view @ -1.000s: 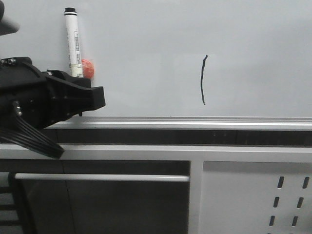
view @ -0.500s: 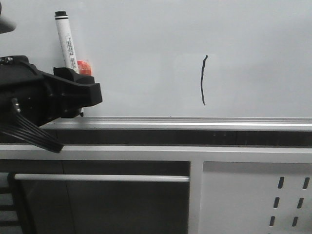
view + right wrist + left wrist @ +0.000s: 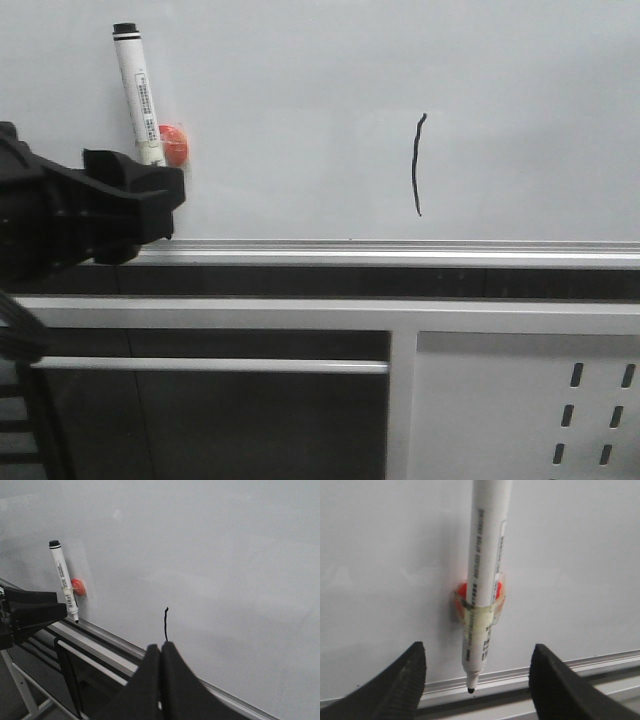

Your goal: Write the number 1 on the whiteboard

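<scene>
The number 1 (image 3: 417,165) is a thin black stroke on the whiteboard (image 3: 320,90), right of centre; it also shows in the right wrist view (image 3: 165,624). A white marker pen (image 3: 137,95) hangs tip down on the board at the left, taped to a red magnet (image 3: 173,143). My left gripper (image 3: 475,667) is open, its fingers either side of the pen's tip and apart from it. The pen (image 3: 484,575) is free of the fingers. My right gripper (image 3: 160,652) is shut and empty, below the stroke in its own view.
The board's silver bottom rail (image 3: 400,252) runs across the view. Below it are a grey metal frame with a horizontal bar (image 3: 210,365) and a grey panel with slotted holes (image 3: 590,410) at the lower right.
My left gripper has drawn back to the left, away from the pen. The pen has tilted slightly and stays on the board.
</scene>
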Tool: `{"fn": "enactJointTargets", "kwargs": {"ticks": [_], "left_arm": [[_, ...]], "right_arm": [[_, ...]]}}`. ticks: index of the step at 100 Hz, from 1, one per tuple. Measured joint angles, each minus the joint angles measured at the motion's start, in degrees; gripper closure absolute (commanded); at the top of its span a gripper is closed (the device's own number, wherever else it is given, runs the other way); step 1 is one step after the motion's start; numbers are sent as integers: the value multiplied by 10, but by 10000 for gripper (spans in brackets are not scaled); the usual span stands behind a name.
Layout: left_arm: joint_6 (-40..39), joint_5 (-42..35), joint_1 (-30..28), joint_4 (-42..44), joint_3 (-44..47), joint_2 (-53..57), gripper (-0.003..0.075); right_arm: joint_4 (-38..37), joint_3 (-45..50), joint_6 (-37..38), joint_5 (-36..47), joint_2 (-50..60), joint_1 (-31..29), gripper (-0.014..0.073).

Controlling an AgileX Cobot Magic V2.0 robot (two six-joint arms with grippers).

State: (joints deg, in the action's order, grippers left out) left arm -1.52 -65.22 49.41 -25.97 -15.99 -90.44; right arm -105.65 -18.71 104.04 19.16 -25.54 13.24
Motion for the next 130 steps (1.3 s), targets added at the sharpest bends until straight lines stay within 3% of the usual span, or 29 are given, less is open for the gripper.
{"fn": "enactJointTargets", "kwargs": {"ticks": [8, 13, 43, 76, 92, 106, 121, 130], "left_arm": [[0, 0, 11, -1, 20, 37, 589], [0, 0, 21, 2, 34, 60, 742], [31, 0, 57, 18, 138, 214, 738], [269, -5, 57, -38, 162, 459, 738], [367, -2, 57, -122, 162, 571, 738], [478, 71, 57, -173, 159, 653, 738], [631, 249, 57, -217, 121, 702, 738], [686, 307, 57, -238, 102, 709, 738]], "right_arm": [[0, 0, 0, 0, 3, 0, 673], [0, 0, 0, 0, 7, 0, 673], [0, 0, 0, 0, 19, 0, 673], [0, 0, -28, 0, 74, 0, 673], [0, 0, -32, 0, 126, 0, 673], [0, 0, -32, 1, 176, 0, 673], [0, 0, -32, 18, 219, 0, 673], [0, 0, -32, 44, 232, 0, 673]]}}
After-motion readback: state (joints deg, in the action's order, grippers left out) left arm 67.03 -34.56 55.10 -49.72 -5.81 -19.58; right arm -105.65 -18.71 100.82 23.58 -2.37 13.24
